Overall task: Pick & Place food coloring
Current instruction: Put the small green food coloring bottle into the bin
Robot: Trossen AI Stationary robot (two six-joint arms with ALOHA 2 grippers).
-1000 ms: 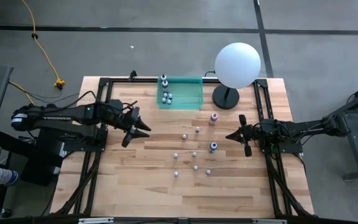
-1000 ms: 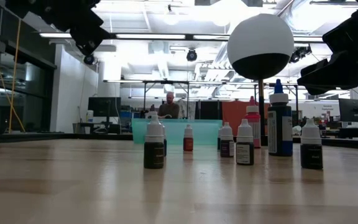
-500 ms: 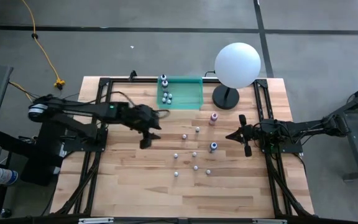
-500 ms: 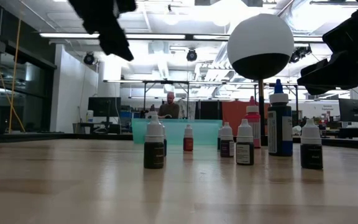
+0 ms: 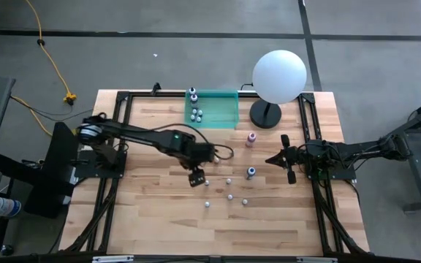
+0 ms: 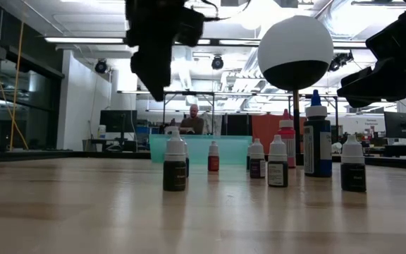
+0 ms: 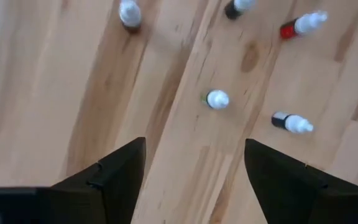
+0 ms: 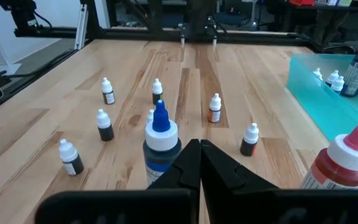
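Several small food coloring bottles (image 5: 228, 181) stand upright on the wooden table, with a larger blue one (image 5: 251, 173) and a pink one (image 5: 251, 137) to their right. A few more stand in the teal tray (image 5: 225, 117). My left gripper (image 5: 195, 178) hangs open above the table at the left edge of the group, pointing steeply down and touching nothing. In the left wrist view, a white-capped bottle (image 7: 217, 99) stands ahead of the gap between its fingers (image 7: 194, 158). My right gripper (image 5: 272, 158) waits shut at the right, behind the blue bottle (image 8: 161, 146).
A white globe lamp (image 5: 279, 76) on a black base (image 5: 265, 115) stands at the far right beside the tray. Black frame rails (image 5: 112, 157) run along the table's left and right sides. Bare wood lies near the front edge (image 5: 218, 234).
My left gripper has swung from the left side of the table toward its right, up to the group of bottles in the middle. It has tipped from slanting downward to pointing steeply down. The bottles and my right arm have stayed where they were.
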